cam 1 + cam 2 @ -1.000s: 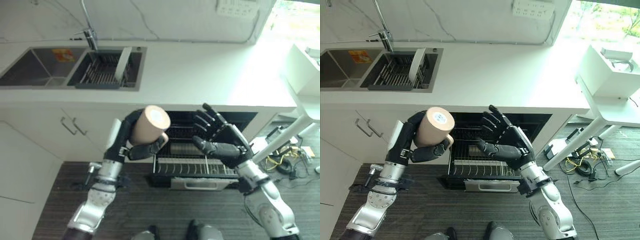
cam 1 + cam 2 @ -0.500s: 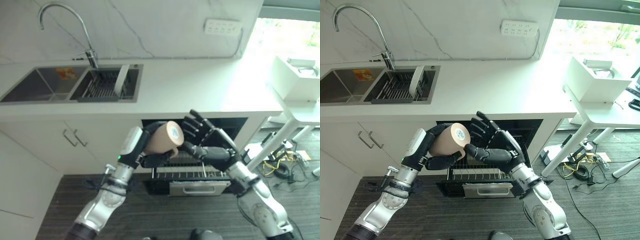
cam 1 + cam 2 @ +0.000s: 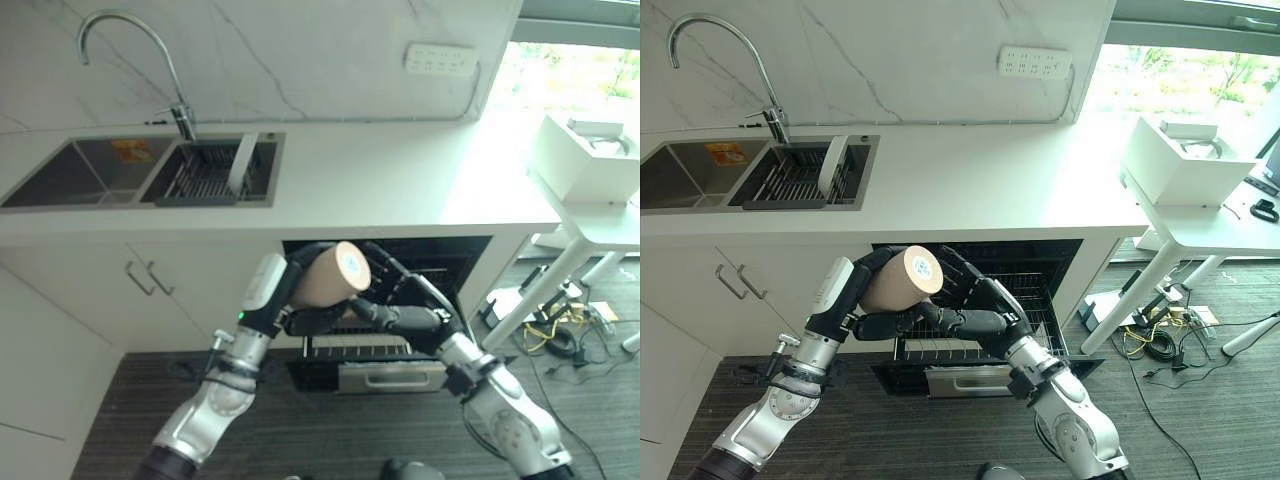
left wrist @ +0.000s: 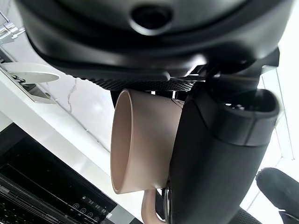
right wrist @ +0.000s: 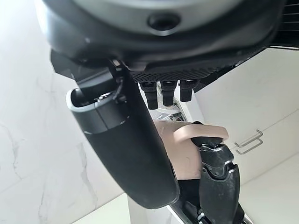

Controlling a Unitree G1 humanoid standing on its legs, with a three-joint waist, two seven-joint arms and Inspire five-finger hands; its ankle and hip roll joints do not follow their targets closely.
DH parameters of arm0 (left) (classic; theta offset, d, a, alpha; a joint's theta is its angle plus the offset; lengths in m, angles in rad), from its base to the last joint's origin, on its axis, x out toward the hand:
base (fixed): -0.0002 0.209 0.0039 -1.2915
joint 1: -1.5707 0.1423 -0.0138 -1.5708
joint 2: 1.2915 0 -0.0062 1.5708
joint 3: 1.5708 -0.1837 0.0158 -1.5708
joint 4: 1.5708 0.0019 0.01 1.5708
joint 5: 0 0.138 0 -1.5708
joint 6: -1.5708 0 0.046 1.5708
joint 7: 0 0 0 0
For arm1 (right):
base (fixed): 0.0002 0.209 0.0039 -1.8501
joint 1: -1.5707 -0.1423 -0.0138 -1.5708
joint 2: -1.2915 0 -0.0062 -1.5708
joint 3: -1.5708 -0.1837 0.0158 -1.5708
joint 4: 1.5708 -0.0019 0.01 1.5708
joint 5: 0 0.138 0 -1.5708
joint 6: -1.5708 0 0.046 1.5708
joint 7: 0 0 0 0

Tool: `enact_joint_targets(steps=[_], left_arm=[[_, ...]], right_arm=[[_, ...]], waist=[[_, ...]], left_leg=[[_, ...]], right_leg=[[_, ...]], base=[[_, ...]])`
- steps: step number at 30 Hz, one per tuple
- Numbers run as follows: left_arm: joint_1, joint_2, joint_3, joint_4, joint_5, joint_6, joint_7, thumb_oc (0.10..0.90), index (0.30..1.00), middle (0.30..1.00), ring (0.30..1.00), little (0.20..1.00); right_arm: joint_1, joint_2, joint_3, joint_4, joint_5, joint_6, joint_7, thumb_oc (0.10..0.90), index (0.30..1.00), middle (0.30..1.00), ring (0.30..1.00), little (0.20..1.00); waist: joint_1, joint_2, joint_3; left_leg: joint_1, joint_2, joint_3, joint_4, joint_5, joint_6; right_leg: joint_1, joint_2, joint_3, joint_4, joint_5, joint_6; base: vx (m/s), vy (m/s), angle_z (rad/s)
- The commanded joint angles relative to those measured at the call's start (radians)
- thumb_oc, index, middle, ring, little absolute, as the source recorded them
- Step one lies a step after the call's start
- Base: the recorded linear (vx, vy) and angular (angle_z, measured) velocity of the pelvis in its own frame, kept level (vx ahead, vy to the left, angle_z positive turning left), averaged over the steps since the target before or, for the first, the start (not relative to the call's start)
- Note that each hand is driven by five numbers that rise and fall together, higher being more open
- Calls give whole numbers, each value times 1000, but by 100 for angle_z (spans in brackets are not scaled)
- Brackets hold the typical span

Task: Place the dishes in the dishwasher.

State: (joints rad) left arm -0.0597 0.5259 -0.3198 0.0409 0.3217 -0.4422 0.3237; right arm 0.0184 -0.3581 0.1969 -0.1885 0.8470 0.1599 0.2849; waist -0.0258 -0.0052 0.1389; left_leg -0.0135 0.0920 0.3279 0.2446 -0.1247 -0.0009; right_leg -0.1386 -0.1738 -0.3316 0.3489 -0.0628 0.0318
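Presently we note the dishwasher (image 3: 980, 300) open under the counter (image 3: 970, 185), its rack (image 3: 970, 335) drawn out. In front of the dishwasher, above the rack, the left hand (image 3: 872, 300) has fingers and thumb curled round a beige mug (image 3: 902, 279), held tilted with its base toward us. The right hand (image 3: 975, 305) is beside the mug, fingers spread and not yet closed on it. A plate (image 3: 832, 158) stands in the sink (image 3: 760, 175), well left of the dishwasher.

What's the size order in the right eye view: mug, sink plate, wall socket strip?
1. mug, though it sits nearest the camera in the left robot hand.
2. wall socket strip.
3. sink plate, seen edge-on.
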Motion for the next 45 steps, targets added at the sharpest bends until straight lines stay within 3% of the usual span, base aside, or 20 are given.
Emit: enact_joint_targets(steps=[1,23,32,35,36,45], left_arm=[[-134,-20,-6,-37,-24,-85,71,400,300,300,300,300],[-161,-36,-102,-16,17,-75,74,400,300,300,300,300],[-170,-37,-127,-20,35,-77,83,400,300,300,300,300],[-172,-36,-132,-23,43,-80,91,400,300,300,300,300],[-171,-36,-132,-24,45,-81,94,400,300,300,300,300],[-179,-32,-135,-41,70,-80,117,400,300,300,300,300]], right_arm=[[-99,55,-18,-50,85,-76,17,800,900,900,900,900],[-124,104,37,-70,172,-82,-71,800,900,900,900,900],[-125,108,69,-65,166,-42,-105,800,900,900,900,900],[-123,112,77,-57,185,-26,-134,467,401,401,401,401],[-123,114,78,-54,191,-21,-139,405,307,307,307,307],[-117,116,94,-41,201,12,-163,400,300,300,300,300]], waist=[[5,-14,-44],[8,-8,-45],[7,-3,-45],[8,-2,-46],[8,-2,-45],[7,0,-42]], left_leg=[[31,31,-46,55,-146,-35],[25,28,-45,55,-140,-33],[21,29,-40,55,-137,-33],[21,29,-40,55,-136,-33],[21,29,-39,55,-136,-33],[20,31,-39,55,-130,-34]], right_leg=[[80,-46,-12,-49,-73,115],[89,-38,5,-49,-87,108],[89,-38,9,-49,-89,107],[91,-38,9,-49,-91,106],[92,-38,9,-49,-91,105],[95,-37,10,-49,-92,103]], base=[[-3,4,-7],[-2,2,-2],[-13,1,-4],[-11,-2,-3],[0,0,0],[0,0,0]])
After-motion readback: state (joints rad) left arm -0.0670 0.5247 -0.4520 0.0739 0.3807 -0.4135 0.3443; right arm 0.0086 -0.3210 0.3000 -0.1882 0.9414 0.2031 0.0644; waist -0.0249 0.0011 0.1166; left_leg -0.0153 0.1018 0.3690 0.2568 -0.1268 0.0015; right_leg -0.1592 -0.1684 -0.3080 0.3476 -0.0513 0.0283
